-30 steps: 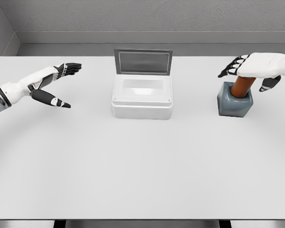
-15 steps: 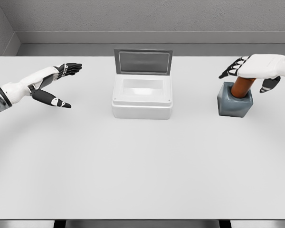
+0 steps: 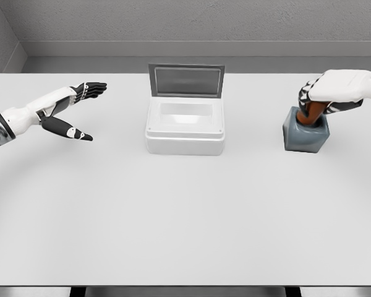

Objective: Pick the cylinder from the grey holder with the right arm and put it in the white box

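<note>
box (image 3: 185,127) mid-table (image 3: 185,216), holder (image 3: 305,135) right, cylinder (image 3: 310,113) in holder

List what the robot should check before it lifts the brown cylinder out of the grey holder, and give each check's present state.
1. Right hand fingers curled around the brown cylinder: ok, they wrap its upper part.
2. Grip firm enough to lift: cannot tell from this view.
3. Cylinder seated in the grey block-shaped holder, leaning slightly: ok.
4. White rectangular box ready, its grey lid standing upright at the back: ok.
5. White table bare between holder and box: ok.
6. Left hand open and far off at the table's left side, away from the box: ok.
</note>
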Tool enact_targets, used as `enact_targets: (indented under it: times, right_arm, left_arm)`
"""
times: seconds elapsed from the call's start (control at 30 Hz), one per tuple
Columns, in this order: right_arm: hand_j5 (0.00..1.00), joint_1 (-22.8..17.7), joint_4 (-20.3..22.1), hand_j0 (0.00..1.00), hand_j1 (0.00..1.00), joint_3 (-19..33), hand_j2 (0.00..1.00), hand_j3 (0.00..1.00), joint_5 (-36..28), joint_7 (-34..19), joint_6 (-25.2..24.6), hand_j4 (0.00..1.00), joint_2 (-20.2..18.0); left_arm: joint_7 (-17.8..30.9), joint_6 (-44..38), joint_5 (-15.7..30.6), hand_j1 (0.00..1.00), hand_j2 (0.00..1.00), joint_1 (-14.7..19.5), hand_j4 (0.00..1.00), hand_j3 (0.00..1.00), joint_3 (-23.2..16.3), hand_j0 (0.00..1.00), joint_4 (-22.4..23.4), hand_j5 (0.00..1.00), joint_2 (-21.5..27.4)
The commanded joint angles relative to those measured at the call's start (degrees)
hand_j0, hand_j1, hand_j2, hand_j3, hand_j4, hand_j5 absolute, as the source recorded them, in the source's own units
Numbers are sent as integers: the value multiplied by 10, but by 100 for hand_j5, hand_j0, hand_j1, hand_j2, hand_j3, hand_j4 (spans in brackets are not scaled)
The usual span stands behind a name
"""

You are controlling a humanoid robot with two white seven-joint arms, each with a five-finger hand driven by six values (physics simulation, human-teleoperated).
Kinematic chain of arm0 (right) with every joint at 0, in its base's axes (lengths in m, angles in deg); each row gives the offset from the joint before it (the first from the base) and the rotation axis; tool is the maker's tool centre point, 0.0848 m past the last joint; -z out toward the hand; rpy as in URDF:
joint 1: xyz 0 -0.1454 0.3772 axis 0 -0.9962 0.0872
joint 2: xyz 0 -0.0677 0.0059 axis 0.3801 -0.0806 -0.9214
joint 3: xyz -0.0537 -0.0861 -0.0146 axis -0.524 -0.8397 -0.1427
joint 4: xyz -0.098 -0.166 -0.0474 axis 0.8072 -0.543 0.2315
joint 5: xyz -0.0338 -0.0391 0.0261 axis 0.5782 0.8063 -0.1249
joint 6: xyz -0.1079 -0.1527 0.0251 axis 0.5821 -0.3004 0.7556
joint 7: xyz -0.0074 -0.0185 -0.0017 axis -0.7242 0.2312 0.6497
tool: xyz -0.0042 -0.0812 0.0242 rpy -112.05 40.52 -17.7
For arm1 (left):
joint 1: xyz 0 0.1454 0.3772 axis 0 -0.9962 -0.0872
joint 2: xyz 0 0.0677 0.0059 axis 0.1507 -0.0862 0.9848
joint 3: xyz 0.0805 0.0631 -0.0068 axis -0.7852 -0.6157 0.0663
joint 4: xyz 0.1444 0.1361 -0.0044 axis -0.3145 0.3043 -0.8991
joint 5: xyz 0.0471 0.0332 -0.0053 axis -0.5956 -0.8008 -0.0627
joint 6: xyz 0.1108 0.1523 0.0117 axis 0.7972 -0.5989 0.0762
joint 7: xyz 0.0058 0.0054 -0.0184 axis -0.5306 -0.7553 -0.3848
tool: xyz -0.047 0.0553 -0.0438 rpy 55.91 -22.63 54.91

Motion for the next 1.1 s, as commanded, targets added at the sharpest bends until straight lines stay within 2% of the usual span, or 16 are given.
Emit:
enact_targets:
  times: [0.0, 0.1, 0.17, 0.23, 0.4, 0.57, 0.83, 1.07]
  right_arm:
    - [18, 1, 0, 18, 18, 1, 18, 18, -2, 0, 4, 18, -4]
    - [18, 5, 0, 18, 18, 10, 18, 18, -3, 0, 4, 18, -10]
    - [18, 7, 4, 18, 18, 50, 18, 18, -5, 0, 4, 18, -14]
    - [18, 18, 16, 18, 18, 54, 18, 18, -7, 0, 4, 18, 0]
    - [18, 40, 18, 18, 18, 52, 18, 18, -7, 0, 4, 18, 85]
    - [19, 48, 33, 19, 19, 47, 19, 19, -7, 0, 4, 19, 110]
    - [19, 53, 98, 19, 19, 20, 19, 19, -8, 0, 4, 19, 110]
    - [21, 53, 114, 21, 21, 3, 21, 21, -8, 0, 4, 21, 116]
  left_arm:
    - [0, -1, 4, 100, 100, 0, 100, 100, 1, 100, 0, 100, 0]
    - [0, -1, 4, 100, 100, 0, 100, 100, 1, 100, 0, 100, 0]
    - [0, -1, 4, 100, 100, 0, 100, 100, 1, 100, 0, 100, 0]
    - [0, -1, 4, 100, 100, 0, 100, 100, 1, 100, 0, 100, 0]
    - [0, -1, 4, 100, 100, 0, 100, 100, 1, 100, 0, 100, 0]
    - [0, -1, 4, 100, 100, 0, 100, 100, 1, 100, 1, 100, 0]
    - [0, -1, 4, 100, 100, 0, 100, 100, 1, 100, 1, 100, 0]
    - [0, -1, 4, 100, 100, 0, 100, 100, 1, 100, 1, 100, 0]
